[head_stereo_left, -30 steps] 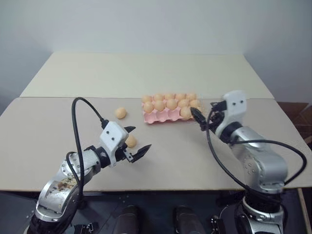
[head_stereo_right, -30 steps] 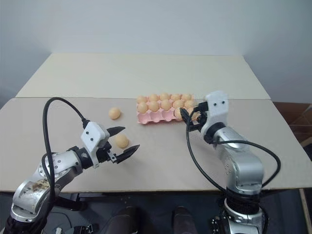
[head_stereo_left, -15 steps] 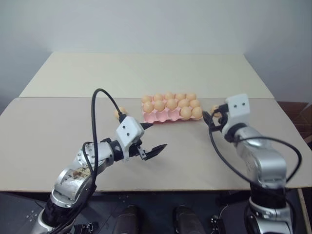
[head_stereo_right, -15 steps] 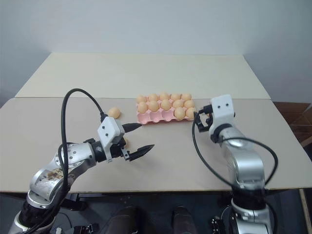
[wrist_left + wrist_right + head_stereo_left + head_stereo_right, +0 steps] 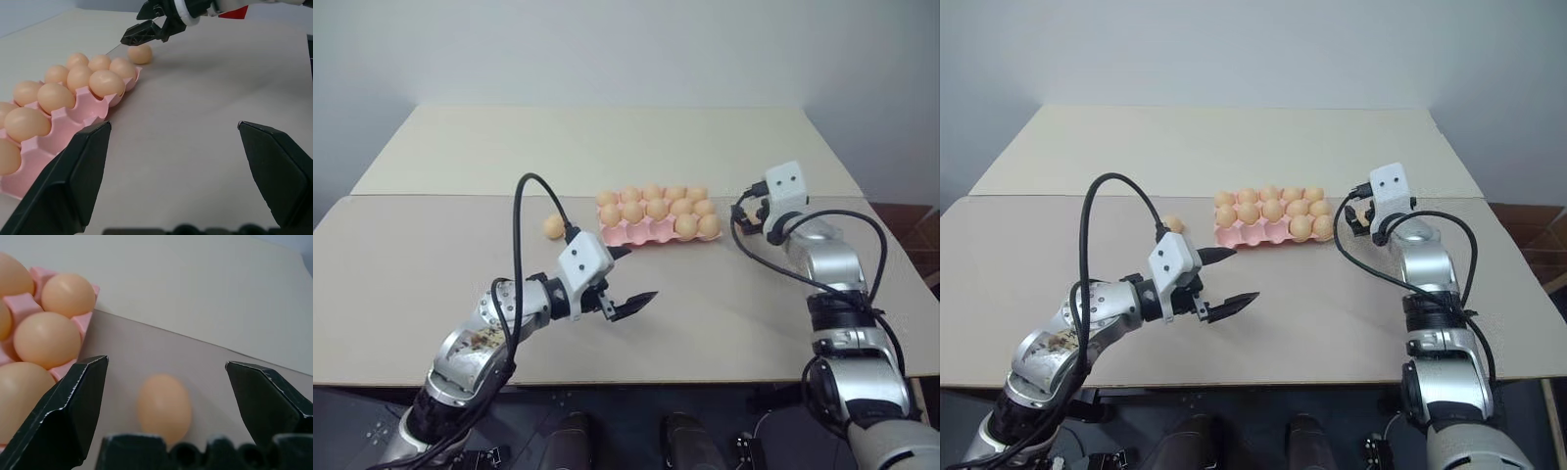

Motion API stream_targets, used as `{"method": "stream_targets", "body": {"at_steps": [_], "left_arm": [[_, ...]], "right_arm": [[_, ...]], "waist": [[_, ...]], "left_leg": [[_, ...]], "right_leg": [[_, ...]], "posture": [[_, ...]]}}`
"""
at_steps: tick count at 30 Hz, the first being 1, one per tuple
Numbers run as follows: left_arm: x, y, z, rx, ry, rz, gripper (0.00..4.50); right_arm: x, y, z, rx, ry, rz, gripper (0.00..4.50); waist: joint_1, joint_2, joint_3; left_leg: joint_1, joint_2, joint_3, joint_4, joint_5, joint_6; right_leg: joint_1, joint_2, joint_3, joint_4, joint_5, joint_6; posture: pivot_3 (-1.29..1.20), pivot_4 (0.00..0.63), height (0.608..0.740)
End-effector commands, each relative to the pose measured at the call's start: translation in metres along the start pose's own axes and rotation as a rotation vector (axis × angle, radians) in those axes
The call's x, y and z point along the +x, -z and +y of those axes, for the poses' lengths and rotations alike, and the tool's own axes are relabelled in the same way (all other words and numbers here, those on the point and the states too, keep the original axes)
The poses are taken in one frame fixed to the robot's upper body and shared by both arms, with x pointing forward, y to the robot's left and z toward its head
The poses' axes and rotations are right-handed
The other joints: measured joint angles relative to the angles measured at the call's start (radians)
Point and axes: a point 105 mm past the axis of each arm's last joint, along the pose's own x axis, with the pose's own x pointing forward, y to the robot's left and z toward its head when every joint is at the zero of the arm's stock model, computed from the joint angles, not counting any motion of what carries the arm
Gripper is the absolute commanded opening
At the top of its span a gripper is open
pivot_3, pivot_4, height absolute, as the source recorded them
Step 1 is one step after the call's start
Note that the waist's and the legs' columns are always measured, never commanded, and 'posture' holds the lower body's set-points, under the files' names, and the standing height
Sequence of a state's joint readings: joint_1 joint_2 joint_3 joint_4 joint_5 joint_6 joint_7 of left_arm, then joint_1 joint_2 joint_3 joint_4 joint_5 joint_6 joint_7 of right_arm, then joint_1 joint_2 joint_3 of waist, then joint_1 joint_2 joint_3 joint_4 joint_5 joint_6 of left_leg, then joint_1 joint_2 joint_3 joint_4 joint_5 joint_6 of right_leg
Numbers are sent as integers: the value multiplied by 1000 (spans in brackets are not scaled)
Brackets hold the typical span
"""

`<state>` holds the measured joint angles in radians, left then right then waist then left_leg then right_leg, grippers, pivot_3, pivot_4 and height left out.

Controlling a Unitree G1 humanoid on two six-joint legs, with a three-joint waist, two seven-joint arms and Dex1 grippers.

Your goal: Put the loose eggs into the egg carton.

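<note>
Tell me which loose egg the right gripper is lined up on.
The loose egg on the table just off the egg carton, at the robot's right end. It lies between the open right gripper fingers. The other loose egg lies past the carton's opposite end.

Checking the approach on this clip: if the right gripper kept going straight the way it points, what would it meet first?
Most likely the loose egg on the table beside the egg carton: it lies between the right gripper's open fingers, just ahead. Depth is unclear, so how near it is cannot be told.
</note>
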<state>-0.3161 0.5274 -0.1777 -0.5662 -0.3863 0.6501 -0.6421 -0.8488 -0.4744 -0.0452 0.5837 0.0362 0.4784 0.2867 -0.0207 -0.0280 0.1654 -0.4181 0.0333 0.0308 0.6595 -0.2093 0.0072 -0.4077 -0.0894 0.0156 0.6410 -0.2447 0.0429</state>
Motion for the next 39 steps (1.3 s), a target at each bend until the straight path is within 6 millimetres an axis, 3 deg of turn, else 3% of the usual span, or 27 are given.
{"method": "stream_targets", "body": {"at_steps": [1, 8, 19, 22, 27, 29, 32, 33, 35, 39], "left_arm": [[-1, -10, -2, 38, 7, -34, 4500], [-2, -9, -2, 43, 3, -28, 4500], [-5, -6, 0, 44, -8, -16, 4500], [-6, -5, 0, 43, -3, -10, 4500], [-7, -3, 0, 42, -1, -5, 4500], [-8, -3, -1, 43, -3, -2, 4500], [-12, -1, 0, 39, -25, 6, 4500], [-17, 0, 3, 28, -48, 9, 4500], [-28, 5, 7, 8, -108, 26, 4500], [-48, 19, 6, -17, -159, 90, 4500]], "right_arm": [[7, -13, -9, -11, -3, -23, 4468], [18, -2, -12, -6, -10, 64, 4468], [19, 4, -15, 120, -14, 119, 4468], [19, 8, -15, 126, -22, 132, 3865], [20, 13, -12, 114, -25, 141, 2163], [20, 12, -12, 104, -26, 136, 1814], [18, -2, -10, 64, -53, 74, 1749], [13, -16, -6, 42, -82, 16, 1723], [-6, -40, 9, -16, -152, -104, 1680], [-50, -61, 47, -21, -257, -244, 1672]], "waist": [[0, 0, 0], [1, 0, 0], [0, 0, 0], [0, 0, 0], [0, 0, 0], [0, 1, 0], [0, 1, 0], [0, 1, 0], [1, 1, 0], [5, 1, 0]], "left_leg": [[0, 0, 0, 0, 0, 0], [0, 0, 0, 0, 0, 0], [0, 0, 0, 0, 0, 0], [0, 0, 0, 0, 0, 0], [0, 0, 0, 0, 0, 0], [0, 0, 0, 0, 0, 0], [0, 0, 0, 0, 0, 0], [0, 0, 0, 0, 0, 0], [-1, 1, 0, 0, 0, 0], [-8, 0, -2, 0, 0, 0]], "right_leg": [[0, 0, 0, 0, 0, 0], [0, 0, 0, 0, 0, 0], [0, 0, 0, 0, 0, 0], [0, 0, 0, 0, 0, 0], [0, 0, 0, 0, 0, 0], [0, 0, 0, 0, 0, 0], [0, 0, 0, 0, 0, 0], [0, 0, 0, 0, 0, 0], [-1, 0, 0, 1, 0, 0], [-12, -1, 2, 7, 0, 0]], "posture": [[0, 150, 740], [0, 150, 740], [0, 150, 740], [0, 150, 740], [0, 150, 740], [0, 150, 740], [0, 150, 740], [0, 150, 740], [0, 150, 740], [0, 150, 740]]}}
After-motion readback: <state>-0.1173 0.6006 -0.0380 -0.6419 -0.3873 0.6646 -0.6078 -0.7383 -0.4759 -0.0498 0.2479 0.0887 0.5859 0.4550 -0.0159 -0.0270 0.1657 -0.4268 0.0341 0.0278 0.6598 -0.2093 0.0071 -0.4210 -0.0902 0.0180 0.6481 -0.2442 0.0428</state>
